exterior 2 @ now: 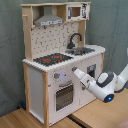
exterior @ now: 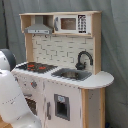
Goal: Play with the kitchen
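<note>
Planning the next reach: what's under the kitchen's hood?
Under the grey hood on the kitchen: tile-patterned back and black-red hob, nothing standing on it. The hood's underside is not visible.

From my remote seat, second exterior view: the kitchen (exterior 2: pixel 60 65) stands on a wooden table top. On its counter (exterior 2: pixel 95 49), the hob (exterior 2: pixel 52 59) is left of the sink (exterior 2: pixel 82 50), faucet (exterior 2: pixel 74 40) behind it, hood (exterior 2: pixel 48 20) above the hob. My tool (exterior 2: pixel 77 74) sits near the front panel, right of the oven door (exterior 2: pixel 64 95).
</note>
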Available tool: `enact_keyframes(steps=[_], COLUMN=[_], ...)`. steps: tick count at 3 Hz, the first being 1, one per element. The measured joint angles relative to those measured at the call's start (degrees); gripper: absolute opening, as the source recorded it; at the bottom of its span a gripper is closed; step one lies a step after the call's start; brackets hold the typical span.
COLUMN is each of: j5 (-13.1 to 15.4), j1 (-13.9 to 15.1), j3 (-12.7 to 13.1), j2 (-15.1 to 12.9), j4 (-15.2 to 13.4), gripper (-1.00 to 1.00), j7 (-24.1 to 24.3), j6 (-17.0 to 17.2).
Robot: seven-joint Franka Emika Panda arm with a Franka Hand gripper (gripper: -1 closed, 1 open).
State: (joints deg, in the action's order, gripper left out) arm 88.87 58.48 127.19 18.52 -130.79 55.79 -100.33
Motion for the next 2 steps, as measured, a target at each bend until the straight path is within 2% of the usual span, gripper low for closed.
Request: enact_keyframes(steps=[2], j5=[6.1], j1=[-1.3], j3=[0.5], j2=[-4.7], j4=[-0.7], gripper=[1.0], j7=[-11.4], j6=[4.1])
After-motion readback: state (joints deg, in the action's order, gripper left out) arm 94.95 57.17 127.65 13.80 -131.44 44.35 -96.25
